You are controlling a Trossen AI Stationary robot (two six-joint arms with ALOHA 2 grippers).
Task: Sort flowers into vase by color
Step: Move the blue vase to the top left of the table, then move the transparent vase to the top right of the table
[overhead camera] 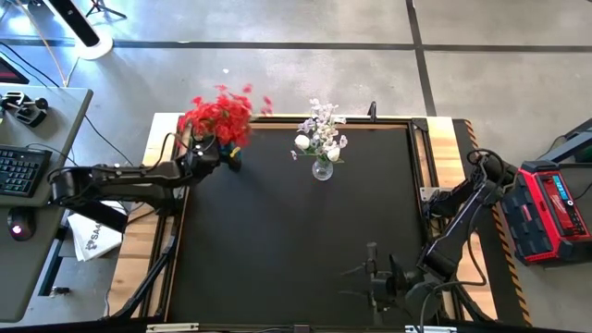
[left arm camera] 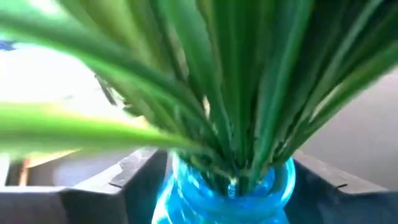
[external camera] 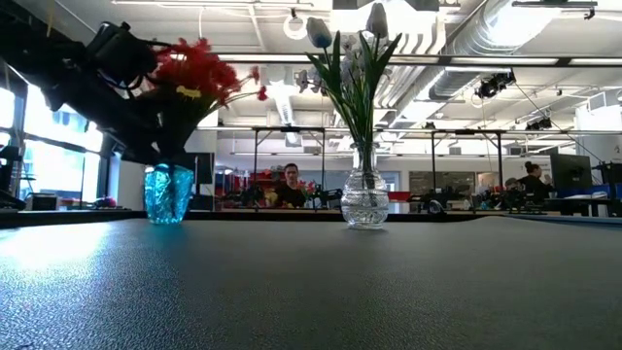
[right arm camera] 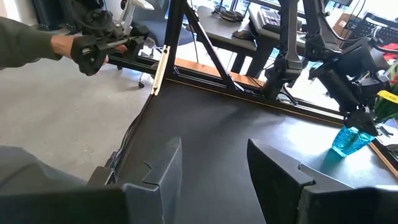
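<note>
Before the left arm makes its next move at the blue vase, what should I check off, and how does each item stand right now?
1. Red flowers stand in the blue vase: ok.
2. White flowers stand in the clear vase: ok.
3. Both vases upright on the table: ok.
4. No loose flowers left lying on the table: ok, none show in the high view.
5. Left gripper free of the stems at the blue vase: cannot tell, its fingers are hidden.
6. Right gripper open, empty and low at the near right of the table, far from both vases: ok.
</note>
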